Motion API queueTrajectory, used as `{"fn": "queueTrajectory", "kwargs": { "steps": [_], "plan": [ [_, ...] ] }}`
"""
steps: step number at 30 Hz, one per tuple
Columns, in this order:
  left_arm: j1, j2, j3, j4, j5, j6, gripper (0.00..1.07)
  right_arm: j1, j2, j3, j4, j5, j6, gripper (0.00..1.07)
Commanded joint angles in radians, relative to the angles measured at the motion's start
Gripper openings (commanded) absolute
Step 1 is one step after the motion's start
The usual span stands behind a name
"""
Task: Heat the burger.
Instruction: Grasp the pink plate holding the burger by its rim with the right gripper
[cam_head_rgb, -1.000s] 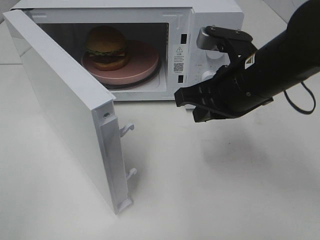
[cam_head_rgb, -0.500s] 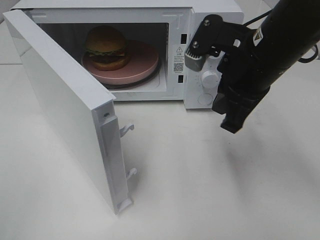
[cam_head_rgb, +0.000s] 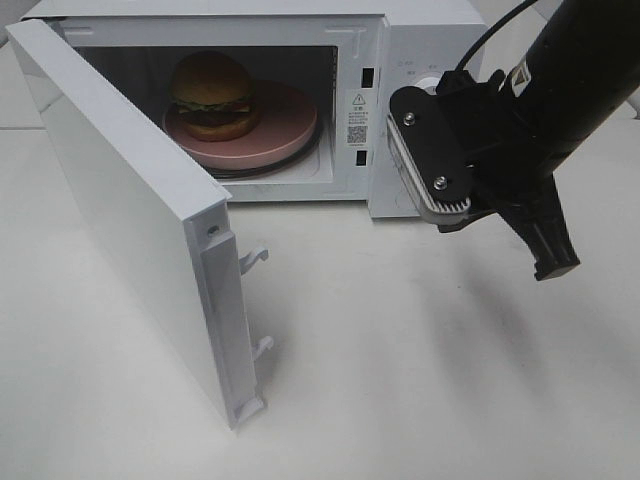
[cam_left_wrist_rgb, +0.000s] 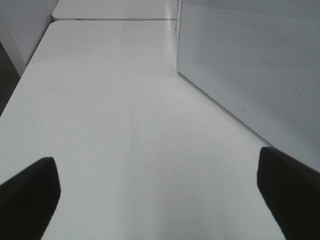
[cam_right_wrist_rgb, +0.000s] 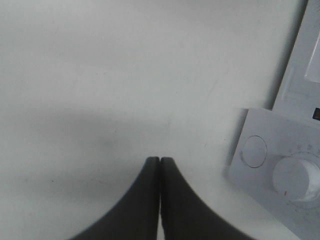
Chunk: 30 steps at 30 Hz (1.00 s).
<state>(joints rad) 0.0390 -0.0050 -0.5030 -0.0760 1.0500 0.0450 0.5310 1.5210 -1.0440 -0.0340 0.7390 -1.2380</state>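
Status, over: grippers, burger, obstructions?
Left gripper open, empty, outside the door. Right gripper shut, empty, by control panel. Burger on pink plate inside microwave. Door wide open; right arm beside the opening.

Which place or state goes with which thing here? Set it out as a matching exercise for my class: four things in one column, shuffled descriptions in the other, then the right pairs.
Things
1. burger
2. door
3. right gripper
4. left gripper

Descriptions
A. jaws wide apart, over the table
B. on the pink plate inside the microwave
C. shut, holding nothing
D. standing wide open

Pairs: 1-B, 2-D, 3-C, 4-A
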Motion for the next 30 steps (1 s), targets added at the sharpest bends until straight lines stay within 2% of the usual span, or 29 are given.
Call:
{"fn": "queueTrajectory", "kwargs": {
  "steps": [1, 2, 4, 5, 6, 7, 8, 9, 10, 11, 13, 14, 16, 24, 30],
  "plan": [
    [0.002, -0.019, 0.003, 0.003, -0.013, -0.004, 1.00, -0.004, -0.007, -0.007, -0.091, -0.001, -0.057, 0.09],
    [0.002, -0.019, 0.003, 0.003, -0.013, -0.004, 1.00, -0.004, -0.007, -0.007, -0.117, -0.010, -0.057, 0.15],
    [0.002, -0.019, 0.003, 0.003, -0.013, -0.004, 1.00, -0.004, -0.007, -0.007, -0.125, -0.021, -0.057, 0.18],
    [0.002, -0.019, 0.003, 0.003, -0.013, -0.004, 1.00, -0.004, -0.007, -0.007, -0.126, -0.047, -0.057, 0.27],
    [0.002, -0.019, 0.003, 0.003, -0.013, -0.004, 1.00, -0.004, -0.007, -0.007, -0.126, -0.047, -0.057, 0.27],
    [0.002, -0.019, 0.003, 0.003, -0.013, -0.004, 1.00, -0.004, -0.007, -0.007, -0.125, -0.060, -0.057, 0.34],
    [0.002, -0.019, 0.003, 0.003, -0.013, -0.004, 1.00, -0.004, -0.007, -0.007, -0.125, -0.092, -0.057, 0.47],
    [0.002, -0.019, 0.003, 0.003, -0.013, -0.004, 1.00, -0.004, -0.007, -0.007, -0.125, -0.092, -0.057, 0.47],
    [0.002, -0.019, 0.003, 0.003, -0.013, -0.004, 1.00, -0.001, -0.007, -0.007, -0.125, -0.121, -0.052, 0.54],
    [0.002, -0.019, 0.003, 0.003, -0.013, -0.004, 1.00, -0.001, -0.007, -0.007, -0.125, -0.121, -0.052, 0.54],
    [0.002, -0.019, 0.003, 0.003, -0.013, -0.004, 1.00, -0.001, -0.002, -0.007, -0.125, -0.147, -0.021, 0.82],
    [0.002, -0.019, 0.003, 0.003, -0.013, -0.004, 1.00, -0.001, -0.002, -0.007, -0.125, -0.147, -0.021, 0.82],
    [0.002, -0.019, 0.003, 0.003, -0.013, -0.004, 1.00, -0.001, 0.020, -0.007, -0.126, -0.186, 0.032, 0.92],
    [0.002, -0.019, 0.003, 0.003, -0.013, -0.004, 1.00, 0.032, 0.069, -0.008, -0.186, -0.247, 0.087, 0.93],
    [0.002, -0.019, 0.003, 0.003, -0.013, -0.004, 1.00, 0.046, 0.111, -0.055, -0.228, -0.266, 0.102, 0.91]
  ]
}}
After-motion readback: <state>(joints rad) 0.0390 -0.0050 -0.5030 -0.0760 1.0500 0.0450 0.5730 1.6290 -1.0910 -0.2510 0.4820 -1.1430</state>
